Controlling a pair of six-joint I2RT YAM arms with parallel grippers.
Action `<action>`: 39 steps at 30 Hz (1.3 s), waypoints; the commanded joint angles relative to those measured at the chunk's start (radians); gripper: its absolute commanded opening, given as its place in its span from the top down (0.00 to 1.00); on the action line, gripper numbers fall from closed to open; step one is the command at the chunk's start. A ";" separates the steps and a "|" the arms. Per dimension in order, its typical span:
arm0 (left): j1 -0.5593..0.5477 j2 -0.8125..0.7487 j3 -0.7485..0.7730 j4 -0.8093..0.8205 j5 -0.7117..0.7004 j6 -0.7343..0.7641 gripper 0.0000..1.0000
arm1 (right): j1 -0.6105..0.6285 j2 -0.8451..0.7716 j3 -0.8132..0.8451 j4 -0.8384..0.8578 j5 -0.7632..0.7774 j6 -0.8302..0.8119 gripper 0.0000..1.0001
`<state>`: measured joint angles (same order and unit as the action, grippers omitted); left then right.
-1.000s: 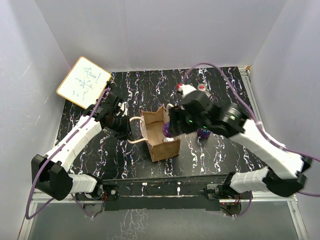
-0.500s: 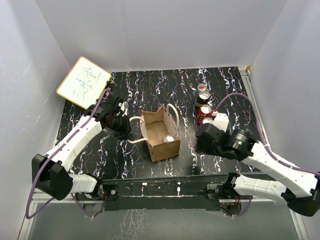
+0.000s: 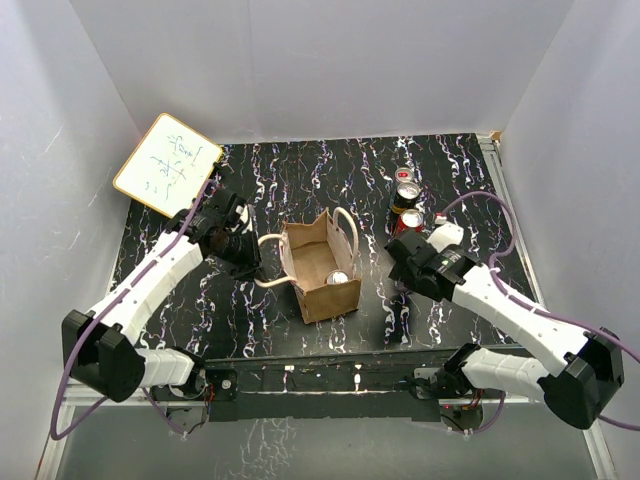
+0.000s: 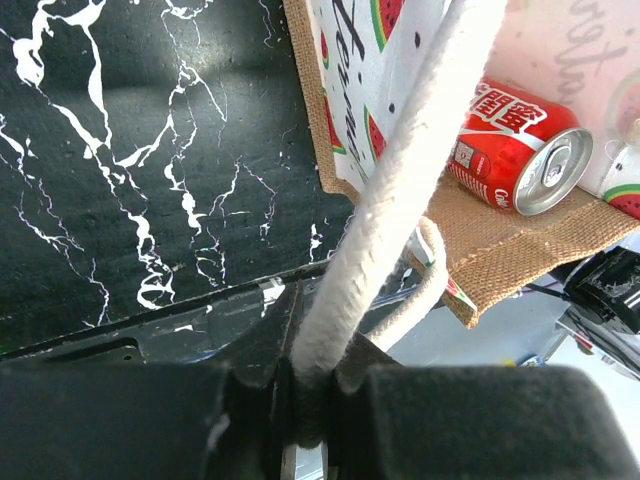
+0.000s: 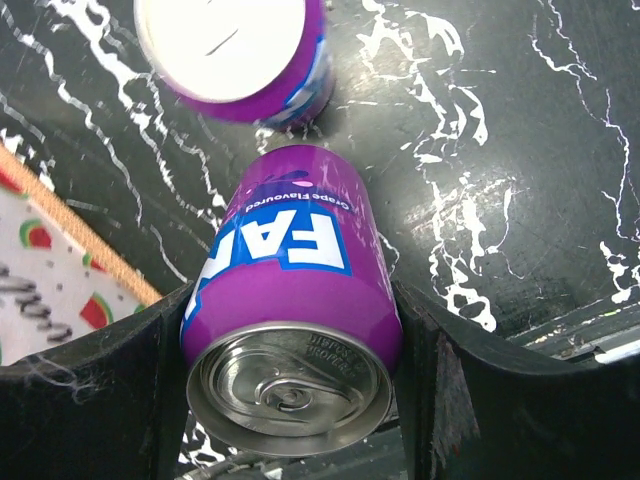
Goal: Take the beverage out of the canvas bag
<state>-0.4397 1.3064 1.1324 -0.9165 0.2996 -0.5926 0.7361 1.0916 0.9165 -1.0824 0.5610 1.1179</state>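
The tan canvas bag (image 3: pixel 325 298) stands open mid-table with a watermelon-print lining. A red can (image 4: pixel 515 150) lies inside it, and its silver top shows in the top view (image 3: pixel 338 277). My left gripper (image 3: pixel 247 258) is shut on the bag's off-white rope handle (image 4: pixel 400 190), which is pinched at the jaws (image 4: pixel 315 385). My right gripper (image 3: pixel 400 262) is to the right of the bag, outside it. In the right wrist view it (image 5: pixel 295 350) is shut on a purple grape Fanta can (image 5: pixel 290 290), with a finger pressed on each side.
A second purple can (image 5: pixel 240 50) stands upside down just beyond the held one. Three cans (image 3: pixel 405 198) stand in a row behind the right gripper. A whiteboard (image 3: pixel 167 165) leans at the back left. The bag's edge (image 5: pixel 40 260) is close to the right gripper's left.
My right gripper has come out of the bag with the purple can and moved right, then come lower in front of the row of cans, and is still moving above the table. The left gripper has kept hold of the handle.
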 commanded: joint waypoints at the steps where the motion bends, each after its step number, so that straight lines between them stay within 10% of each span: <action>1: 0.004 -0.077 -0.035 0.006 0.010 -0.051 1.00 | -0.136 -0.041 -0.011 0.152 -0.073 -0.085 0.92; 19: 0.004 -0.035 -0.041 0.032 0.018 -0.035 1.00 | -0.257 0.094 -0.069 0.218 -0.159 -0.207 0.84; 33: 0.004 0.026 0.010 0.022 0.042 -0.006 1.00 | -0.263 0.057 -0.102 0.249 -0.163 -0.233 0.08; 39: 0.004 0.042 0.024 0.016 0.041 0.003 1.00 | -0.263 0.027 -0.025 0.176 -0.187 -0.256 0.04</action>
<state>-0.4397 1.3346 1.1194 -0.8856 0.3233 -0.6048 0.4801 1.1584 0.8101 -0.8871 0.3664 0.8818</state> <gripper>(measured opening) 0.061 0.952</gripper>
